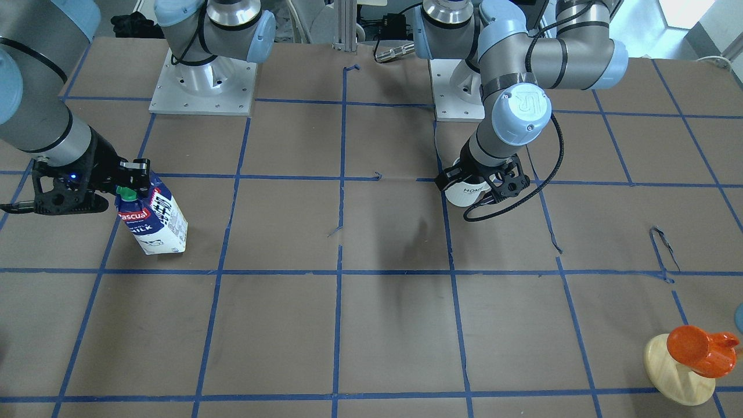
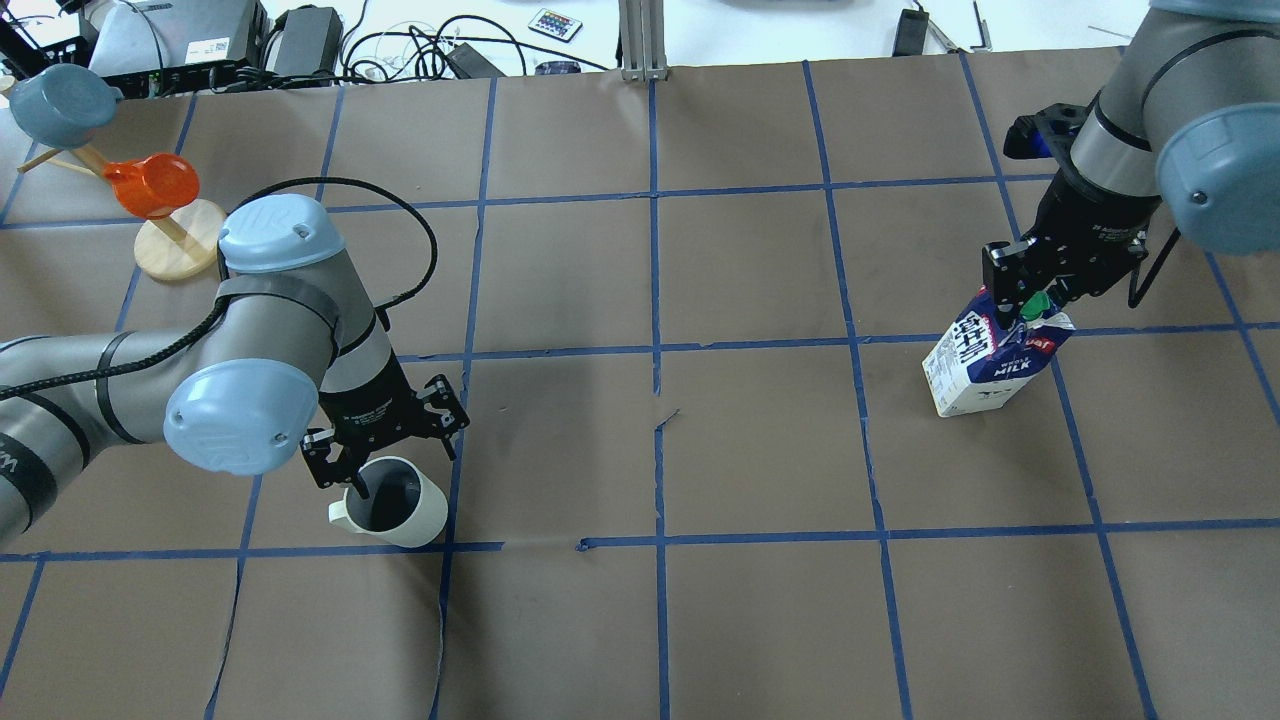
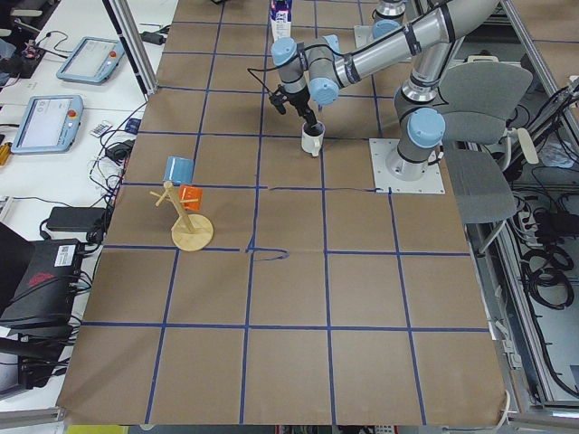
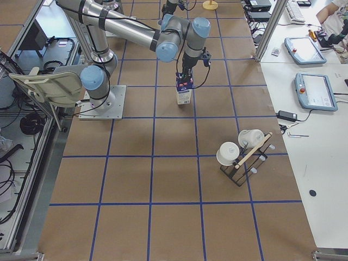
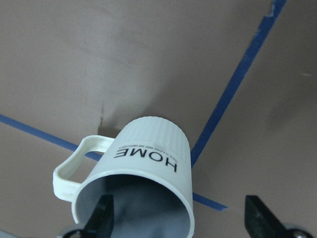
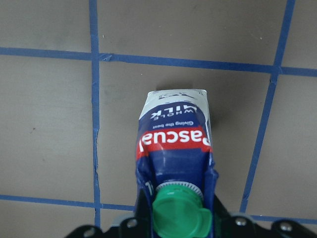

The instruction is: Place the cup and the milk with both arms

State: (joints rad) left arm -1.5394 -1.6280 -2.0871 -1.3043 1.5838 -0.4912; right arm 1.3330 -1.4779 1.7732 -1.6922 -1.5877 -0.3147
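Note:
The white "HOME" cup [image 2: 400, 505] stands on the brown table at the near left of the overhead view. My left gripper [image 2: 385, 450] is open over it. In the left wrist view the cup [image 5: 148, 158] has one finger [image 5: 102, 215] above its grey mouth and the other finger [image 5: 257, 218] well outside its wall. The blue and white milk carton [image 2: 985, 365] stands at the right. My right gripper [image 2: 1030, 300] is shut on its gable top, by the green cap [image 6: 176, 218]. In the front view the carton [image 1: 157, 223] rests on the table.
A wooden mug tree [image 2: 175, 250] with an orange cup [image 2: 155, 185] and a blue cup [image 2: 60, 100] stands at the far left. A black rack with white cups [image 4: 239, 155] shows in the right side view. The arm bases [image 1: 203, 87] are bolted to the robot's side of the table.

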